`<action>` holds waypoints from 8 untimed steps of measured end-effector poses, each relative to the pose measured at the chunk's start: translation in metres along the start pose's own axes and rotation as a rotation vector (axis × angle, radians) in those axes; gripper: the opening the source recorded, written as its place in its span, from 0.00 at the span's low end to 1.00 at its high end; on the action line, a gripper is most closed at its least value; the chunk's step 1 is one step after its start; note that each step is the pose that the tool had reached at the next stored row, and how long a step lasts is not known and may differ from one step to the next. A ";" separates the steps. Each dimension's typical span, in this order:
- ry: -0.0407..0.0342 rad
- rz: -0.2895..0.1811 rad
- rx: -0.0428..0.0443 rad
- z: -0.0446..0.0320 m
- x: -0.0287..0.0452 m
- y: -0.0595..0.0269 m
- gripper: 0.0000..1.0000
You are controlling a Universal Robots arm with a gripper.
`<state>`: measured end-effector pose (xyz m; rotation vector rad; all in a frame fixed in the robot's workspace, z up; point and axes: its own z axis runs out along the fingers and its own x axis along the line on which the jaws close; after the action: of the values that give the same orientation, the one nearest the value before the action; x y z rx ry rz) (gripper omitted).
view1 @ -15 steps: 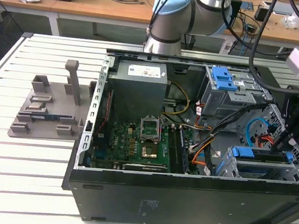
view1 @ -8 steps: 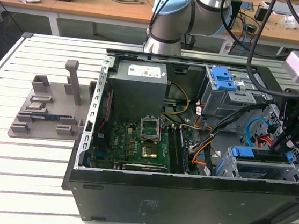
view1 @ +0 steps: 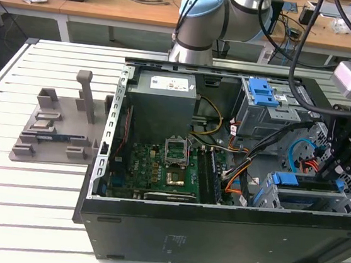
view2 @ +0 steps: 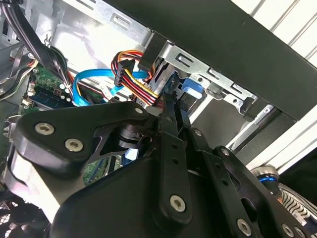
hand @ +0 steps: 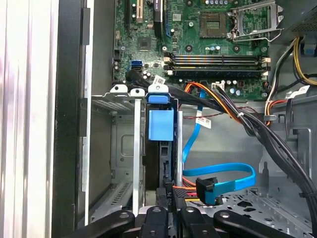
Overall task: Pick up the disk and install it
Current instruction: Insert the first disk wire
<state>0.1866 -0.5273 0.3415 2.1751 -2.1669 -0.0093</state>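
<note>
Labels come first: a white sticker with small dark print sits on top of the grey power supply in the exterior view, a pale printed patch shows on the black outer side panel of the computer case, and small white tags hang from the cable bundle in the first wrist view. None of it can be made out.

The arm's grey-and-blue joints rise behind the case, and its black wrist reaches down into the case at the exterior view's right. The gripper hangs over the lower grey drive cage. In the first wrist view the gripper has its fingers drawn close together, clamped on the thin dark edge of the disk, which stands on edge in a slot of the cage. A blue plastic tab of the disk's rail sits at the end of that slot farthest from the fingers. In the second wrist view the narrow black fingertips pinch the same edge, with blue plastic just beyond them.

A blue data cable loops beside the cage, and a red, yellow and black power plug sits close to the fingers. A separate blue latch piece lies on the upper drive bay, well apart from the gripper. A grey fixture stands on the white slatted table.
</note>
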 end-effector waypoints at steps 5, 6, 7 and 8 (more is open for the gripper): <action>-0.0111 -0.001 0.0005 -0.0020 0.0020 0.0001 0.16; -0.0134 -0.001 0.0004 -0.0017 0.0040 0.0001 0.16; -0.0138 -0.001 0.0004 -0.0012 0.0054 0.0001 0.16; -0.0138 -0.001 0.0004 -0.0006 0.0064 0.0001 0.16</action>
<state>0.1866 -0.5337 0.3424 2.1825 -2.1736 -0.0241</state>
